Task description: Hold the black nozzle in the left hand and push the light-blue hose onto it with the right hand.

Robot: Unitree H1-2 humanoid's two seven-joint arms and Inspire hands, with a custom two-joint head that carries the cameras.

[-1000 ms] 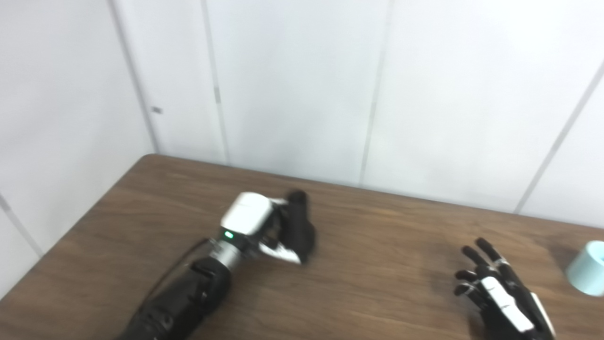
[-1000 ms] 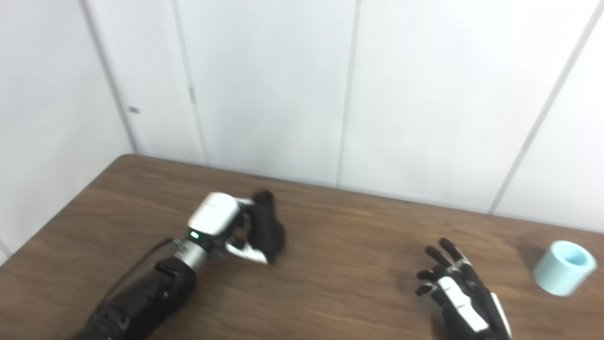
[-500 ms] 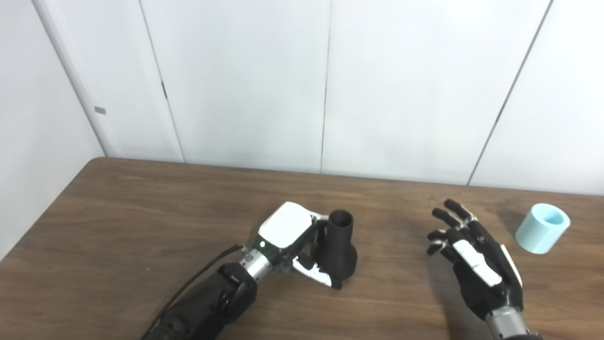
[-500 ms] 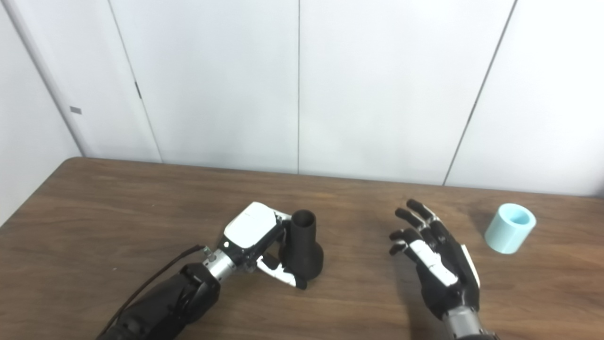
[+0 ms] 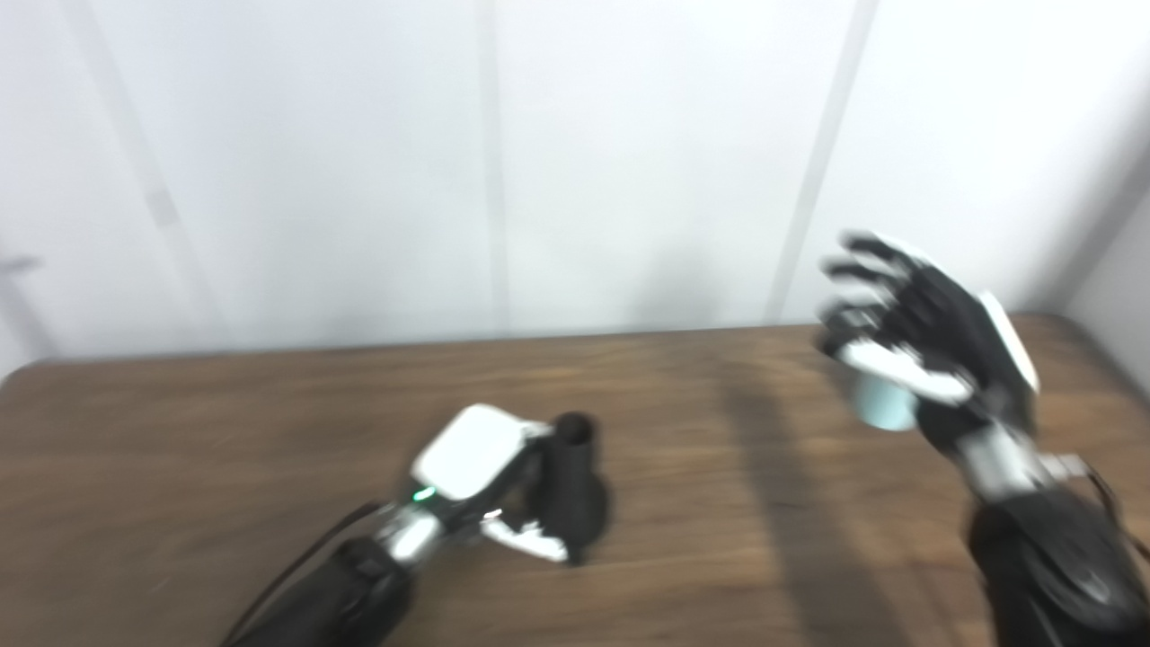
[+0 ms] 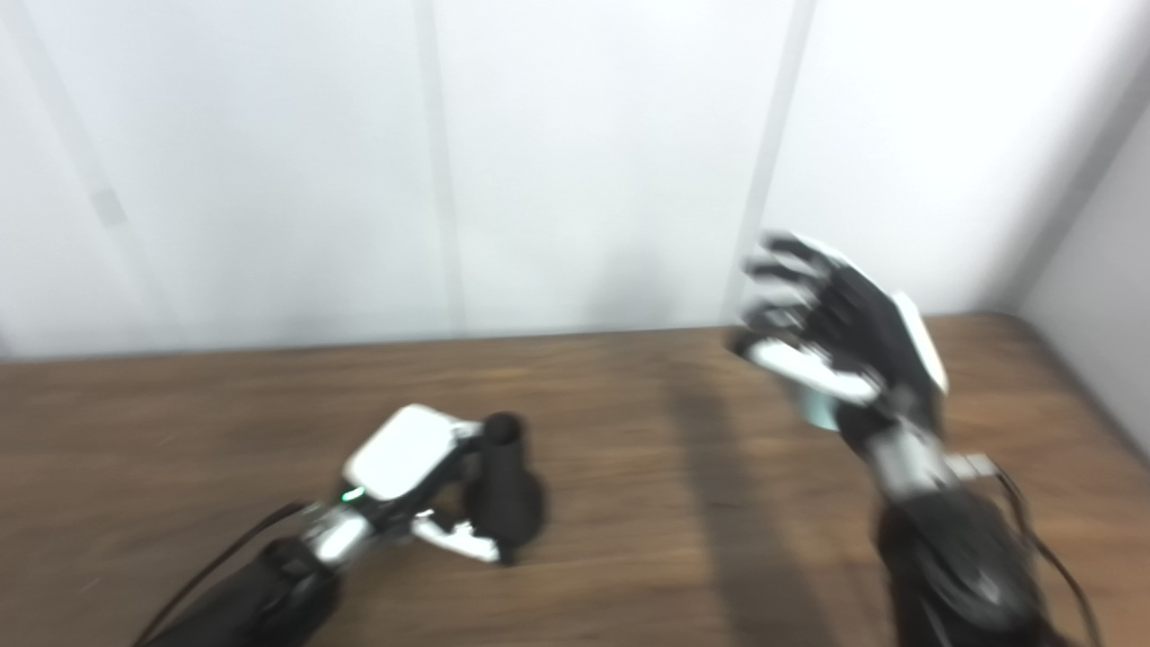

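Note:
The black nozzle (image 5: 575, 490) stands upright on the brown table (image 5: 225, 431), wide base down. My left hand (image 5: 467, 458) is wrapped around it from the left, thumb curled across its base. My right hand (image 5: 925, 332) is raised above the table at the right, fingers spread and holding nothing. The light-blue hose piece (image 5: 885, 409) sits on the table just behind and below that hand, mostly hidden by the palm and thumb. The picture is blurred by motion.
White wall panels (image 5: 629, 162) close off the back of the table. The table's right edge (image 5: 1101, 355) lies close beyond my right hand, next to a grey side wall.
The camera has swung to the right. My right hand has risen from near the table top and moved over towards the light-blue hose. My left hand stays on the nozzle.

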